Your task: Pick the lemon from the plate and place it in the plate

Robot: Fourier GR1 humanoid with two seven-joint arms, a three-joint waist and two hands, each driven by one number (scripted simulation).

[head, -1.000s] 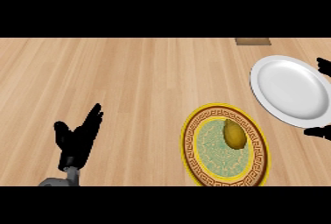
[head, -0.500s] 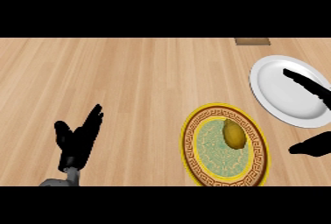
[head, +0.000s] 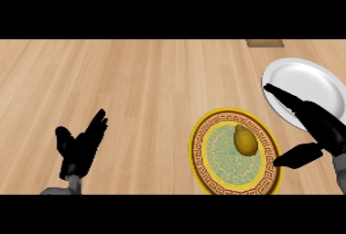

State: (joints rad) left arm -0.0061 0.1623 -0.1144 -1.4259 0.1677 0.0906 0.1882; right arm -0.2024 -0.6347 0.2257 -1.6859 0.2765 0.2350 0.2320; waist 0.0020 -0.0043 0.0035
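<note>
Wooden surface [head: 135, 82]. Lemon [head: 245, 139] lying on patterned plate [head: 201, 151]. Right hand [head: 326, 131] open beside it, overlapping white plate [head: 304, 82], grasping nothing. Left hand [head: 79, 146] open, lower left.

I see all this through a single view from my head, looking steeply down at the wooden counter [head: 135, 77], near enough that its top fills the frame. My left hand [head: 78, 148] enters at the lower left and my right hand [head: 324, 130] at the right (unmirrored, so sides match my own). The right edge cuts the white plate [head: 304, 80]; the patterned plate [head: 197, 153] reaches the lower edge.
</note>
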